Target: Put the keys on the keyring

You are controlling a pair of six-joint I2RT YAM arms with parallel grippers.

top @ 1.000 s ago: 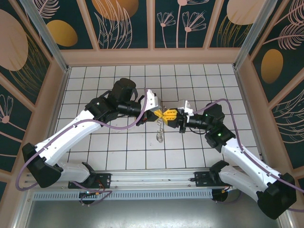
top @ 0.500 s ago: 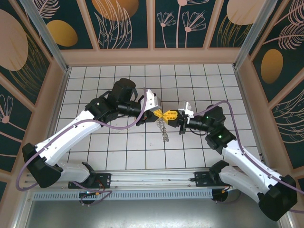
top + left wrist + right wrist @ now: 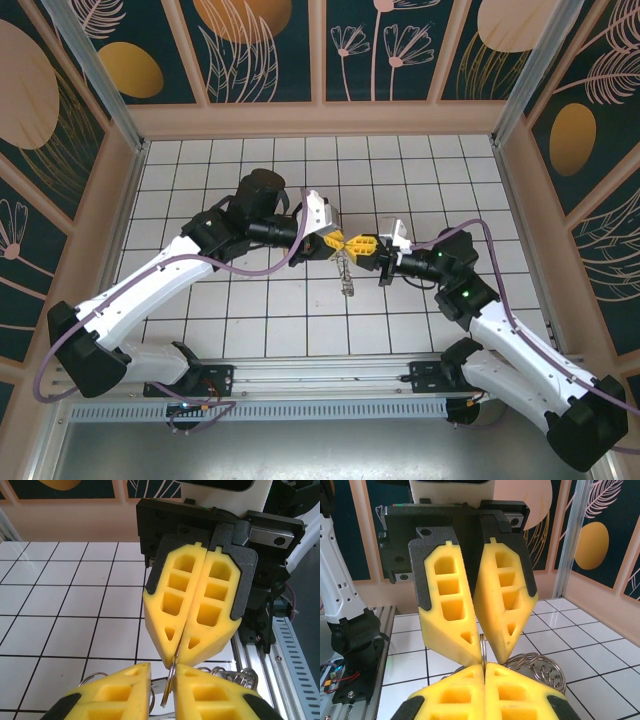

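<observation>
Right claw (image 3: pixel 180 647) clamps fully closed on your keyring (image 3: pixel 346 275), which dangles below it; left claw (image 3: pixel 482 652), barely parted, straddles the rim head-on.

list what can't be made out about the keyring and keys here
- keyring, left wrist view: edge-on, a thin line; its top is hidden inside the shut right jaws.
- wire loops, right wrist view: partly behind the right jaws; whether a key hangs there is unclear.
- dangling metal, top view: too small to tell keys from loops.
- left jaws: whether they touch the keyring is unclear in both wrist views.
</observation>
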